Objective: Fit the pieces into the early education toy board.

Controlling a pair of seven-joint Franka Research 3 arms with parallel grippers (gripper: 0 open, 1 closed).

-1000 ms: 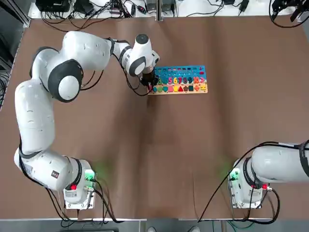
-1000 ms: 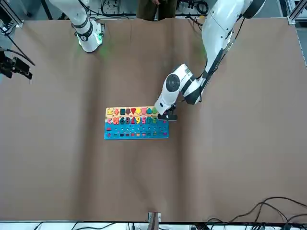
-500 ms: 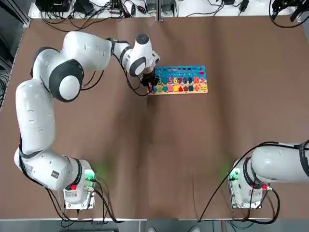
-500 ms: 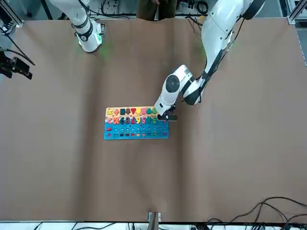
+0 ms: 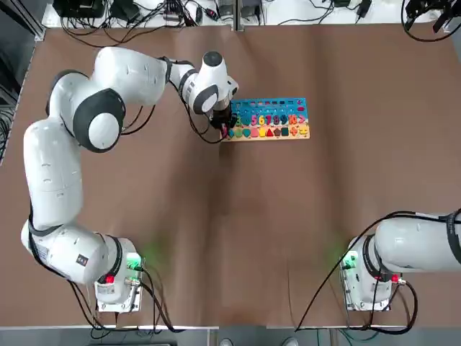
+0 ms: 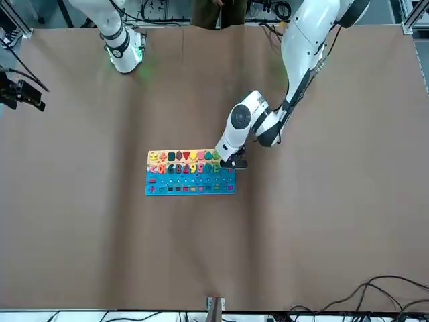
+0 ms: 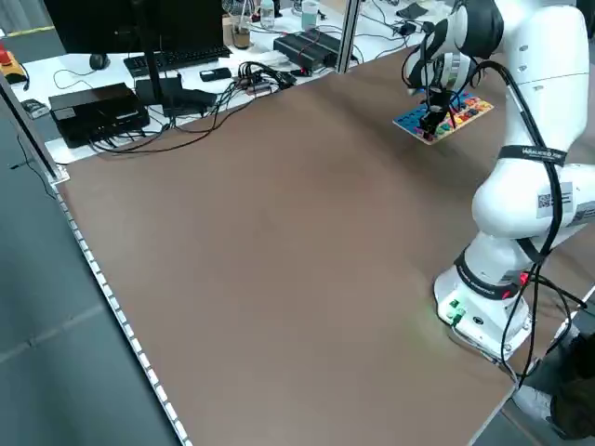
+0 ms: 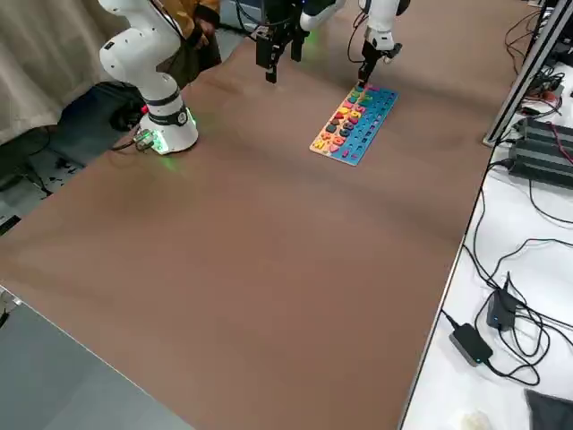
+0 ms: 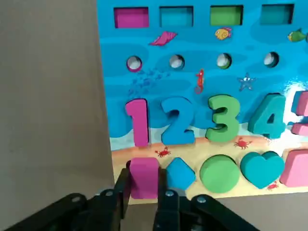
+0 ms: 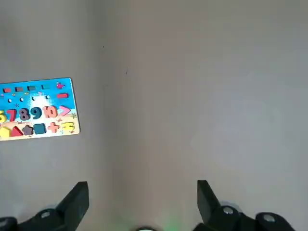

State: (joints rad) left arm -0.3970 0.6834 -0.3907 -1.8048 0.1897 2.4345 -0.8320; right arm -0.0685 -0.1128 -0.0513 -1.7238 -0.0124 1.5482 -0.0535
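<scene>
With the white left arm reaching out and bent down, black two-finger left gripper closed on a magenta rectangular piece (narrow fit), at the blue-topped wooden toy board's sandy lower-edge corner, wide-open black right gripper off over bare table.

I count one toy board on the counter, left of centre in my front view. In my left wrist view it shows four rectangular slots across the upper part of the frame and, below them, four round holes. Lower down I make out four whole numerals, plus part of one more at the right edge. Nearer the bottom I get five shape pieces: one magenta block, one blue diamond, one green circle, one teal heart and one pink shape, cut off at the right.
</scene>
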